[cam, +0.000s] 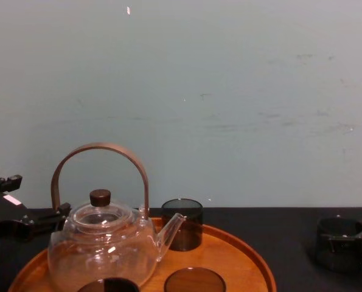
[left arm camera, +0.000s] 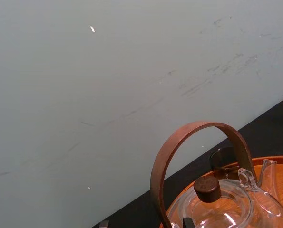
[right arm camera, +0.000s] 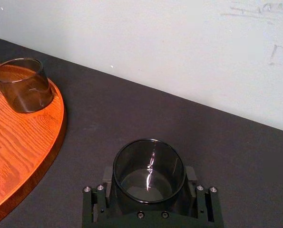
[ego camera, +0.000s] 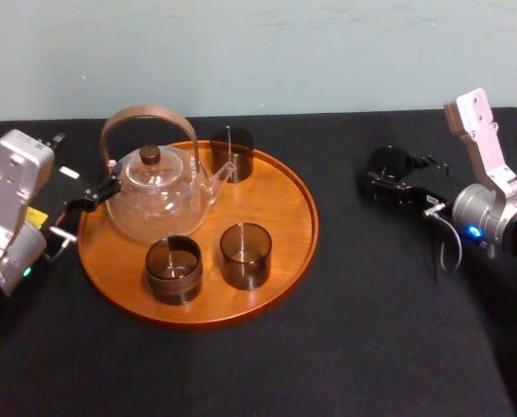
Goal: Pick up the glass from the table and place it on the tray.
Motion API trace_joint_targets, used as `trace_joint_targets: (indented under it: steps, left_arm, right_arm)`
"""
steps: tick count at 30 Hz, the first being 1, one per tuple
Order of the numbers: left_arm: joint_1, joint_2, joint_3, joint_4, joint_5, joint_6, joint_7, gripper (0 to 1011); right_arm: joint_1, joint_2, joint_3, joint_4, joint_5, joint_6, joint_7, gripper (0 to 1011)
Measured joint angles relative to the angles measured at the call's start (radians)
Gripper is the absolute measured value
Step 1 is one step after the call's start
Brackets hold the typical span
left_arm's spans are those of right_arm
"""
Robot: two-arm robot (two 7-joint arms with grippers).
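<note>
1. Jaws of your right gripper (right arm camera: 149, 186) stood clenched on the glass (right arm camera: 149, 161). In the right wrist view a grey pad (right arm camera: 107, 179) pressed against each side of its dark wall.
2. Glass was upright over the table (ego camera: 371, 304), right of centre in the head view. It was well apart from the tray (ego camera: 275, 217), off to the tray's right. I could not tell whether its base touched the black surface or hung just clear.
3. Your right arm sat at the right edge of the head view at mid-height, with the gripper pointing left toward the tray.
4. Your left gripper (ego camera: 91, 198) sat at the left edge of the head view, just beside the tray's left rim and the teapot (ego camera: 154, 204). It was open.
5. Teapot was clear glass with a bent brown handle and a dark knob. It stood on the tray's left half, spout pointing right.
6. Tray also held three dark tumblers: rear tumbler (ego camera: 232, 154) near the spout, left front tumbler (ego camera: 173, 269) and right front tumbler (ego camera: 245, 254) side by side, apart.
7. In the chest view the glass sat low at right and the tray low at left-centre, with bare black table between them.
</note>
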Motion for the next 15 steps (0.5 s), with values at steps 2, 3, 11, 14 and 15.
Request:
trace_joint_targets:
  steps: [2, 3, 11, 14, 15]
  left_arm:
    - [0.000, 0.000, 0.000, 0.000, 0.000, 0.000, 0.000, 1009]
    - [0.000, 0.000, 0.000, 0.000, 0.000, 0.000, 0.000, 1009]
    - [0.000, 0.000, 0.000, 0.000, 0.000, 0.000, 0.000, 1010]
    - [0.000, 0.000, 0.000, 0.000, 0.000, 0.000, 0.000, 1010]
    - [0.000, 0.000, 0.000, 0.000, 0.000, 0.000, 0.000, 1010]
  right_arm:
    - [0.000, 0.000, 0.000, 0.000, 0.000, 0.000, 0.000, 898]
    - [0.000, 0.000, 0.000, 0.000, 0.000, 0.000, 0.000, 898]
    - [0.000, 0.000, 0.000, 0.000, 0.000, 0.000, 0.000, 898]
    - [0.000, 0.000, 0.000, 0.000, 0.000, 0.000, 0.000, 898]
    - [0.000, 0.000, 0.000, 0.000, 0.000, 0.000, 0.000, 898]
